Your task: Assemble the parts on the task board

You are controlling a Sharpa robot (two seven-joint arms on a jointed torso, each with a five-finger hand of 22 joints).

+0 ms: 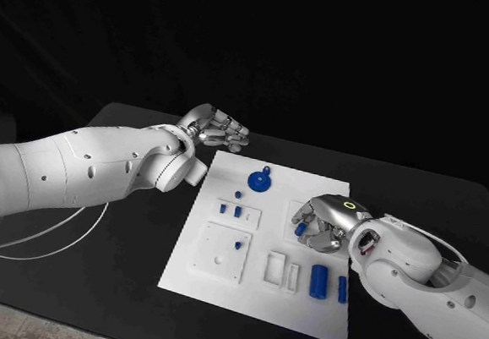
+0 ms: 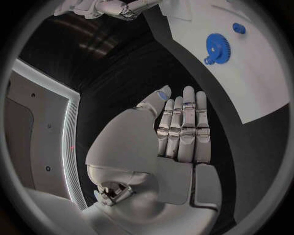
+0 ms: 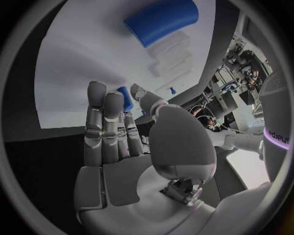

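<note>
The white task board [image 1: 254, 295] lies mid-table. On it are a blue gear [image 1: 260, 180], small blue pegs [image 1: 230, 210] in a white block, and two blue cylinders [image 1: 318, 280] near the right edge. My right hand [image 1: 320, 223] hovers over the board's right side and pinches a blue peg [image 3: 124, 98] between thumb and fingers. My left hand [image 1: 214, 127] is off the board's far left corner, fingers straight and together. It holds nothing. The gear [image 2: 215, 46] lies to the right of that hand.
White blocks with slots [image 1: 281, 269] and a holed plate [image 1: 223, 252] stand on the board. A white cable [image 1: 44, 240] loops over the table under the left arm. Bare black table [image 1: 105, 286] surrounds the board.
</note>
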